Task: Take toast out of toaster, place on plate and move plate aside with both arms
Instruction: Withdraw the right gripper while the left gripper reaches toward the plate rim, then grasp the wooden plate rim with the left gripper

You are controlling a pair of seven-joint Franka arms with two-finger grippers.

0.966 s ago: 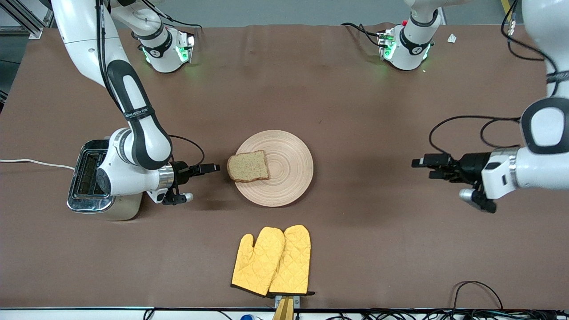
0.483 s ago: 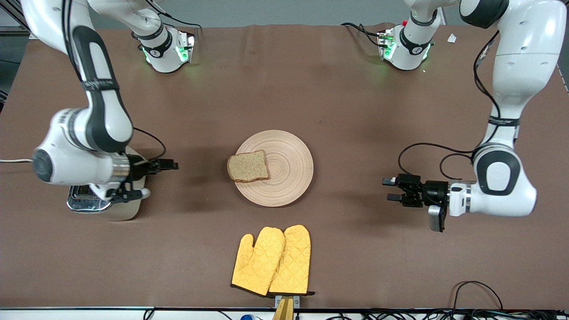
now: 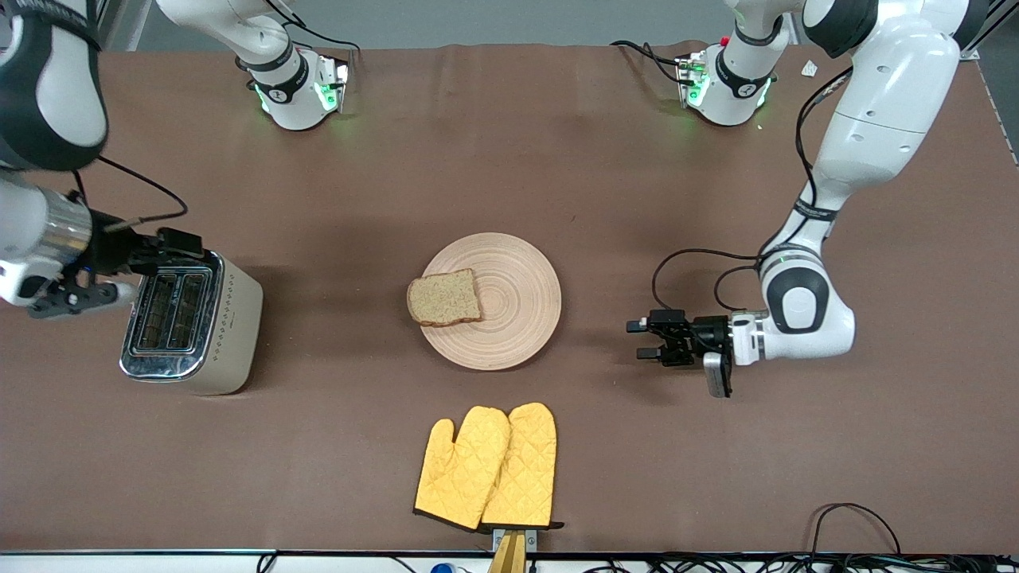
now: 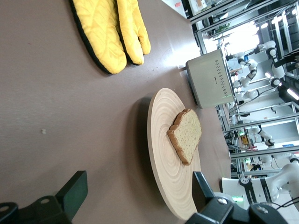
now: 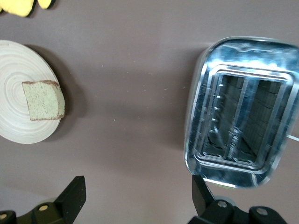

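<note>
The toast [image 3: 444,298] lies flat on the round wooden plate [image 3: 517,302], at the plate's edge toward the right arm's end, mid-table. My left gripper [image 3: 639,339] hangs low beside the plate toward the left arm's end, open, empty and a gap apart from the rim. In the left wrist view the plate [image 4: 170,186] and toast [image 4: 187,135] lie ahead of the open left gripper [image 4: 138,196]. My right gripper [image 3: 179,248] is up over the toaster, open and empty. The right wrist view shows the plate [image 5: 18,116] and toast [image 5: 43,100] off to one side of the right gripper [image 5: 136,193].
A silver two-slot toaster [image 3: 195,318] stands toward the right arm's end of the table, slots empty [image 5: 243,126]. A pair of yellow quilted oven mitts [image 3: 487,465] lies nearer the front camera than the plate. Cables loop at the table's front edge [image 3: 856,517].
My right gripper has drawn back from beside the toast and risen over the toaster. My left gripper has moved in toward the plate and lower. Toast and plate have not moved.
</note>
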